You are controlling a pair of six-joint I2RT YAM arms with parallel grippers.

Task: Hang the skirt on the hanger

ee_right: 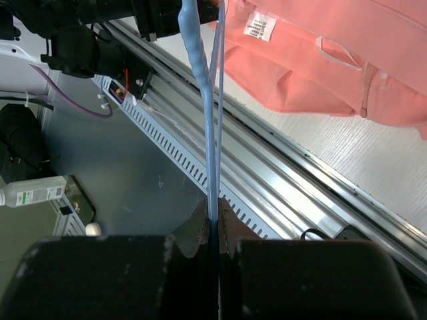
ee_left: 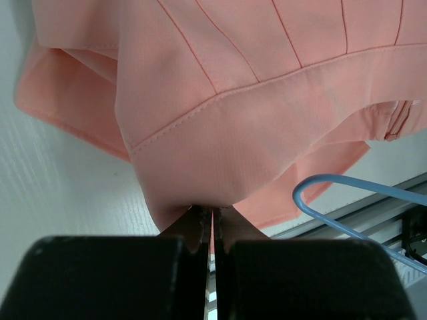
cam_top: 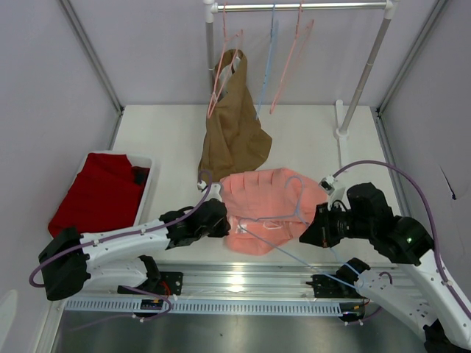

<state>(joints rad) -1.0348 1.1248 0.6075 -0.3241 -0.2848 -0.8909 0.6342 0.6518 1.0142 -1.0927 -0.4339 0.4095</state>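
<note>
The salmon-pink skirt [cam_top: 268, 209] lies crumpled at the table's near edge, between my two arms. My left gripper [cam_top: 225, 219] is shut on its left edge; in the left wrist view the jaws [ee_left: 213, 219] pinch a fold of the skirt [ee_left: 253, 100]. The pale-blue hanger [cam_top: 299, 198] lies across the skirt, hook pointing away from me. My right gripper [cam_top: 309, 229] is shut on it; in the right wrist view the fingers [ee_right: 215, 215] clamp the hanger's thin wires [ee_right: 200, 60], with the skirt [ee_right: 320, 60] beyond. A bend of the hanger [ee_left: 313, 183] shows beside the skirt.
A brown garment [cam_top: 234, 125] hangs on a pink hanger [cam_top: 221, 73] from the rail [cam_top: 302, 6] at the back, beside another pale-blue hanger [cam_top: 269, 59] and a pink one [cam_top: 291, 59]. A dark red cloth [cam_top: 99, 191] fills a white bin at left. The metal rail [cam_top: 243, 279] runs along the near edge.
</note>
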